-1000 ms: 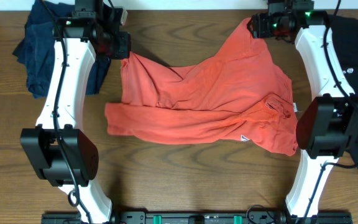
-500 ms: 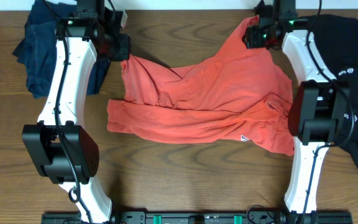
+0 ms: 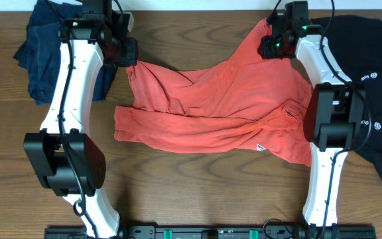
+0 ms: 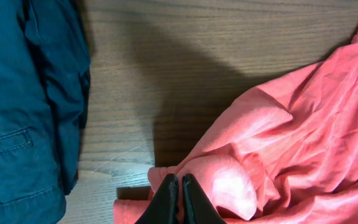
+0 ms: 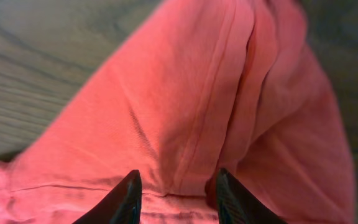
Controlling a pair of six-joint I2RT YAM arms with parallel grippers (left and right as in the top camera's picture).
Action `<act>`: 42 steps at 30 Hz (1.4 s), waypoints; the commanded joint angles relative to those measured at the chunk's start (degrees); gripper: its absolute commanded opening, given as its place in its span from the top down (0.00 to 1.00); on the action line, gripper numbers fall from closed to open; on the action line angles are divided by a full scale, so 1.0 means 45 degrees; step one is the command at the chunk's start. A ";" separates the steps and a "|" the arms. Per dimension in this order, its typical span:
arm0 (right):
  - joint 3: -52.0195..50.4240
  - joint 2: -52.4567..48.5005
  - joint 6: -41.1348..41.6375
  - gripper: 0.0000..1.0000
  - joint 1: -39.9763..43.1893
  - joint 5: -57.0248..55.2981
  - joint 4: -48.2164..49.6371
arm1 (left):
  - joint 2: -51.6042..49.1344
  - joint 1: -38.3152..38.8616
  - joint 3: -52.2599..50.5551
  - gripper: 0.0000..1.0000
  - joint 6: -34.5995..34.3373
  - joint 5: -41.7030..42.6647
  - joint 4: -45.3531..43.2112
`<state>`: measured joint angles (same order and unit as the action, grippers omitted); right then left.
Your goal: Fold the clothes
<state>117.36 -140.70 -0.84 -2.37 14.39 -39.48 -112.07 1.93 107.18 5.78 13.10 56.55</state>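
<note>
Spreading seems underway: left gripper [image 4: 179, 180] clenches a T-shirt [image 3: 217, 99] corner; right gripper [image 5: 178, 177], jaws apart astride a fold, must pinch next.

Wooden table [image 3: 197, 192] — red-orange T-shirt [image 3: 224, 106], navy garments [image 3: 40, 46], black garment [image 3: 377, 40] on it.

No legible text or numbers in any view. Black garment [image 3: 380, 46]: two small white round marks [image 3: 375, 76], possibly logos, too small to read. Red-orange T-shirt [image 3: 231, 99]: small white tag [image 3: 260, 147] near lower edge, print unreadable.
</note>
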 commanded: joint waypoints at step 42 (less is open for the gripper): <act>0.4187 0.2006 -0.0350 0.99 0.0282 -0.0500 -0.5775 | -0.0044 -0.0058 -0.0180 0.94 -0.0126 -0.3313 0.0044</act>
<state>133.36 -134.98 -1.98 -1.78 12.32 -62.54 -112.07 1.93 107.11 5.78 3.97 55.81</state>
